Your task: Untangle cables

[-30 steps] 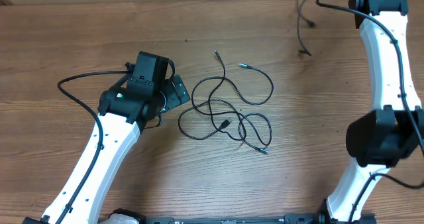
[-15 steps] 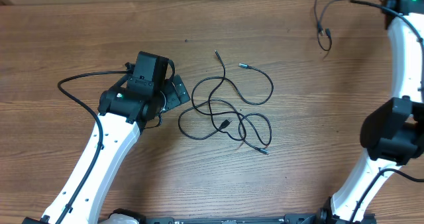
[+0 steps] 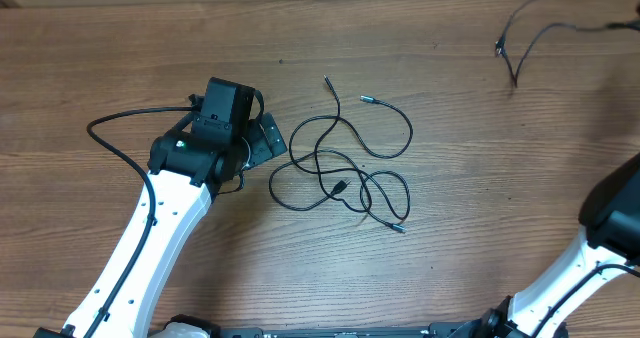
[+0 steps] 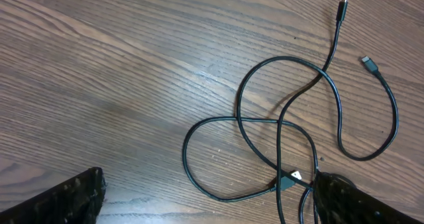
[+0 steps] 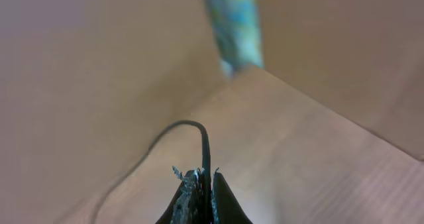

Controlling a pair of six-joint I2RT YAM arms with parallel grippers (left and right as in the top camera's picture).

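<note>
Soft, even, warm light falls from above on the brown wood-grain tabletop in the overhead view. The thin black flexible cables cast only faint shadows close beside themselves. The left wrist view is crisp, with a pale sheen on the wood at upper centre. The right wrist view is blurred everywhere beyond the right gripper; only its dark tips look sharp.

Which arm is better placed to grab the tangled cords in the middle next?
Left. The left gripper, open, sits right beside the cables, which lie mostly in the right half of its wrist view. The right gripper is shut on a separate cord, far off.
</note>
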